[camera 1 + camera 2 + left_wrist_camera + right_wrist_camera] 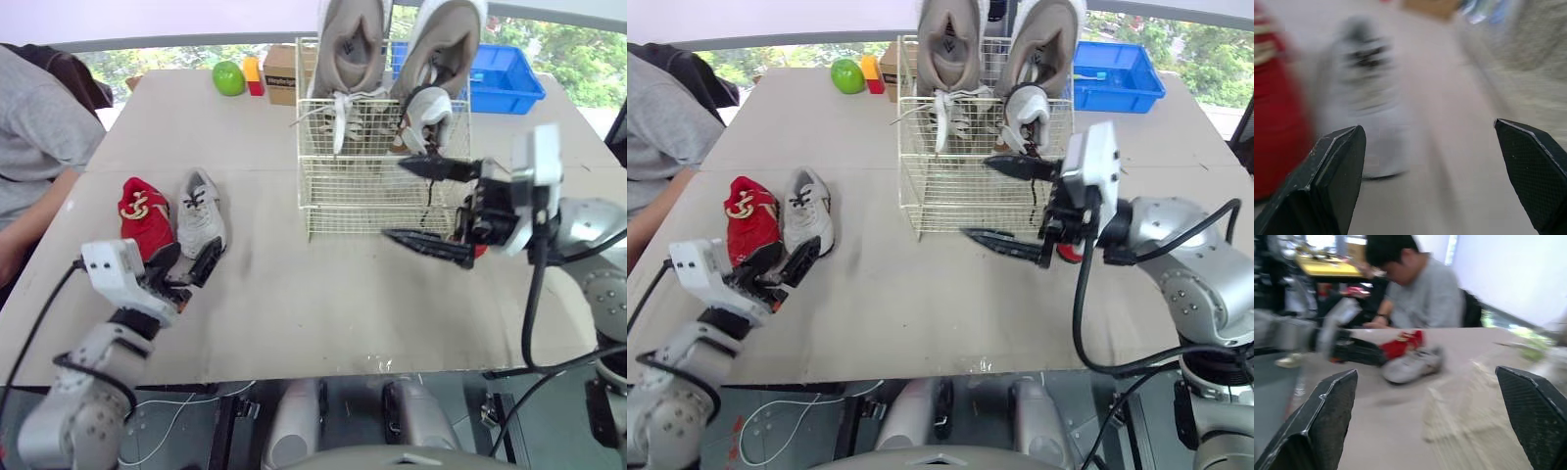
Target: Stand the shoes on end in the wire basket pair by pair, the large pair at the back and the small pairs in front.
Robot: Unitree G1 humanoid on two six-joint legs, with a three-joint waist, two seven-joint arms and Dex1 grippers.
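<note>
Left eye view — grey pair (353, 49) on end in basket (372, 201), red shoe (144, 217) flat

readable text: none in any view
cardboard box (281, 74): dark print on the side facing the camera, too small to read
red shoe (143, 213): pale laces on the upper, no letters can be made out
large shoes (351, 44): small dark mark on one insole, not legible
</note>
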